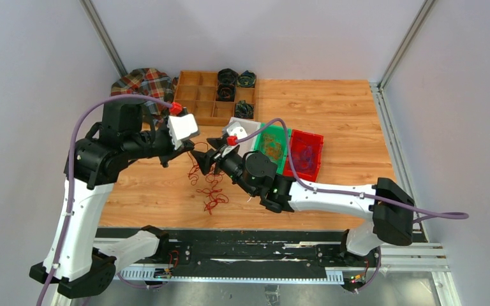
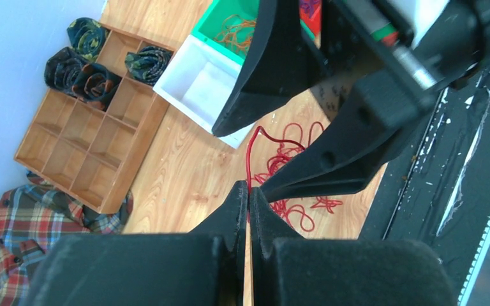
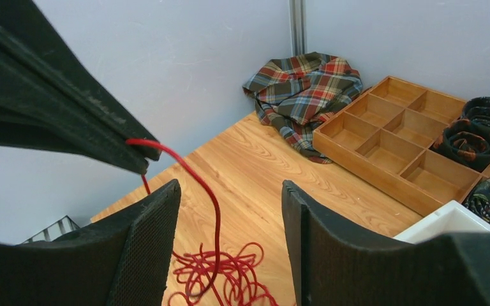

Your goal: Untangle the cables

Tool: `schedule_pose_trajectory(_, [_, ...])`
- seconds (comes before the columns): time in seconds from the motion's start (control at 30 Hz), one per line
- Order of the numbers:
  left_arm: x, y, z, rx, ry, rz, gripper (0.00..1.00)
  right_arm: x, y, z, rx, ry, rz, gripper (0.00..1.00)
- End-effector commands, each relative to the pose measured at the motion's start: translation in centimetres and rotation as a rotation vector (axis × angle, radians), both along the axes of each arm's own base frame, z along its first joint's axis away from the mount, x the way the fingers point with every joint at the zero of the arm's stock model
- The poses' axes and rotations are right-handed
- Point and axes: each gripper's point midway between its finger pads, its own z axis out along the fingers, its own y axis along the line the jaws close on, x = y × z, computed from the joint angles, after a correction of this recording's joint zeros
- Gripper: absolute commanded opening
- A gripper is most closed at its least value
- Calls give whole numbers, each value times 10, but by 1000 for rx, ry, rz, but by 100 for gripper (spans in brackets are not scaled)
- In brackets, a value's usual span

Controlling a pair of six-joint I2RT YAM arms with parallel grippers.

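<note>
A tangle of thin red cables (image 1: 208,186) lies on the wooden table between the two arms. My left gripper (image 1: 192,146) is shut on one red strand (image 2: 250,153) and holds it raised above the pile (image 2: 290,159). In the right wrist view the strand (image 3: 194,175) hangs from the left fingertips (image 3: 131,156) down to the pile (image 3: 223,274). My right gripper (image 3: 230,204) is open, its jaws on either side of the hanging strand without touching it. In the top view it (image 1: 212,159) sits right next to the left gripper.
A green bin (image 1: 283,137) holds orange cables (image 1: 272,144). A red bin (image 1: 312,167) beside it holds purple cable. A white bin (image 2: 185,89) stands left of them. A wooden divider tray (image 1: 194,95) with dark coiled rolls (image 1: 227,78) and a plaid cloth (image 1: 141,83) lie at the back.
</note>
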Motion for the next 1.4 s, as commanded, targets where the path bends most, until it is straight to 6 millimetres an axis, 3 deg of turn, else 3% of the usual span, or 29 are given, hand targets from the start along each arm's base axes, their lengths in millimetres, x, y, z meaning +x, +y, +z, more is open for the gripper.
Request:
schedule_pose_trajectory(0.0, [-15, -5, 19, -69, -4, -29, 0, 12, 6, 7, 5, -49, -77, 59])
schedule_pose_trajectory(0.33, [-35, -18, 59, -201, 27, -66, 0, 58, 7, -49, -34, 11, -180, 58])
schedule_pose_trajectory(0.5, [-33, -17, 79, -215, -28, -61, 0, 54, 11, -94, -74, 66, -153, 51])
schedule_pose_trajectory(0.73, [-23, -13, 111, -221, -133, -33, 0, 55, -18, -163, -161, 156, -245, 47])
schedule_pose_trajectory(1.0, [-9, -4, 132, -189, -241, 12, 0, 51, -45, -213, -233, 222, -306, 35])
schedule_pose_trajectory(1.1, [-6, -4, 128, -181, -232, 20, 0, 48, -52, -202, -211, 209, -298, 40])
schedule_pose_trajectory(1.27, [-6, -2, 106, -136, -207, 10, 0, 38, -59, -130, -148, 76, -225, 60])
schedule_pose_trajectory(1.37, [-6, -1, 100, -121, -202, 5, 0, 21, -51, -92, -143, 2, -103, 70])
